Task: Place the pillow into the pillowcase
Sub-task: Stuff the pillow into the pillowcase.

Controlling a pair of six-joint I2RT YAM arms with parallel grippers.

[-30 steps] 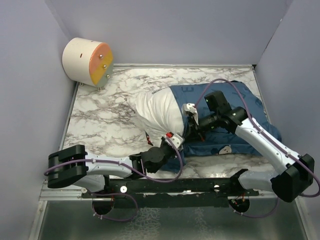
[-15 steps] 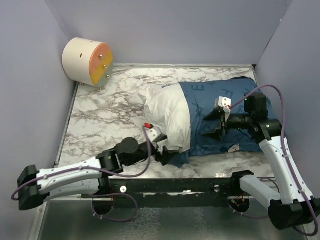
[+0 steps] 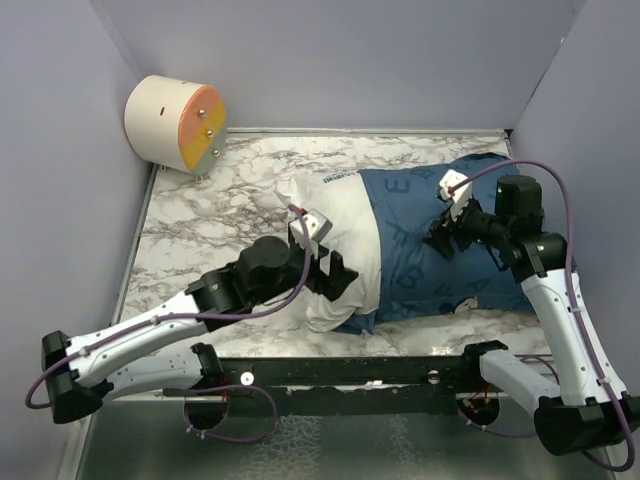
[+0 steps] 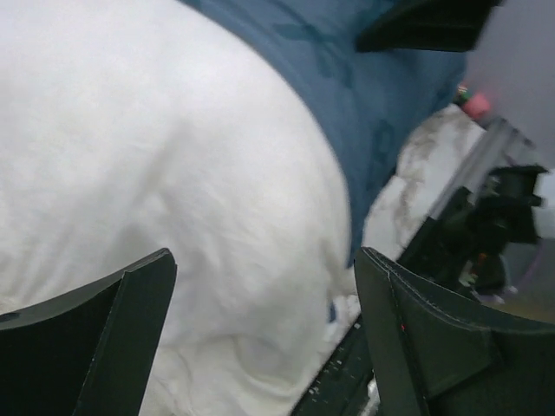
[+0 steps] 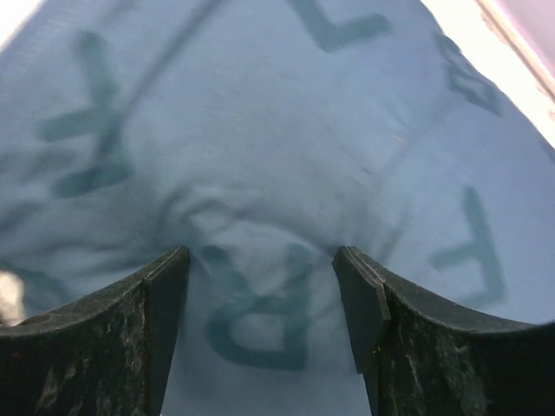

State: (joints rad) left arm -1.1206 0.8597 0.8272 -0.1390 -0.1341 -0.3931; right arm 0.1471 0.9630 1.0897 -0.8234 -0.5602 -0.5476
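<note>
The pillow point(image 3: 335, 240) lies across the middle of the marble table point(image 3: 210, 225), its right part already inside the pillowcase point(image 3: 440, 250) and its white left end bulging out of the case's mouth. A small printed label point(image 3: 338, 176) shows on the pillow's far edge, just left of the blue hem. The pillowcase stretches from the table's middle to the right wall, its letters visible on top. The left gripper point(image 3: 332, 275) reaches in from the near left and sits over the exposed white end of the pillow, near the case's opening; its jaws stand wide apart, and in the left wrist view the white stuffing fills the gap between the two fingers point(image 4: 95, 334) with nothing pinched. The right gripper point(image 3: 447, 232) hangs over the blue fabric towards the right, well apart from the left one; its jaws are also spread, and the right wrist view shows its fingers point(image 5: 165, 299) pressed down onto the pillowcase, cloth puckered between them around a printed letter. A cream cylinder point(image 3: 172, 122) with an orange face rests in the far left corner.
</note>
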